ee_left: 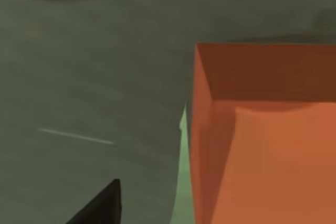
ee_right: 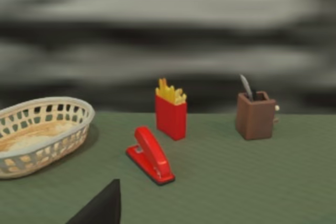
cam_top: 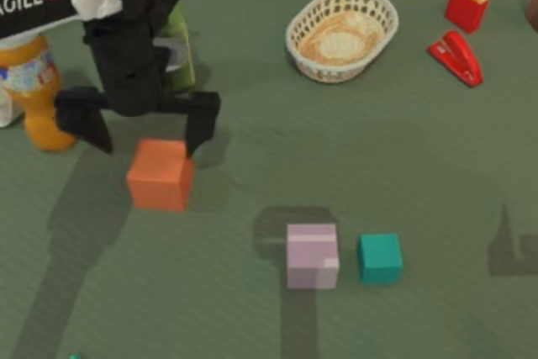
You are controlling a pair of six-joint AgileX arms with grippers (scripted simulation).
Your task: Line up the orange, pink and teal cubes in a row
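Observation:
The orange cube [cam_top: 160, 176] sits on the table at centre left. My left gripper [cam_top: 145, 145] hovers just behind and over it, open, with its black fingers [cam_top: 200, 128] spread wider than the cube. In the left wrist view the orange cube [ee_left: 268, 140] fills one side, with one fingertip [ee_left: 104, 207] apart from it. The pink cube [cam_top: 312, 256] and the teal cube [cam_top: 380, 258] stand side by side near the front, a small gap between them. My right arm is outside the top view; in its wrist view one dark fingertip [ee_right: 105, 207] shows with nothing beside it.
An orange drink bottle [cam_top: 34, 90] stands at the far left beside the left arm. A wicker basket [cam_top: 342, 33], a red fries box [cam_top: 466, 3] and a red stapler [cam_top: 456, 58] lie at the back right. A brown pen holder [ee_right: 255, 115] stands beyond them.

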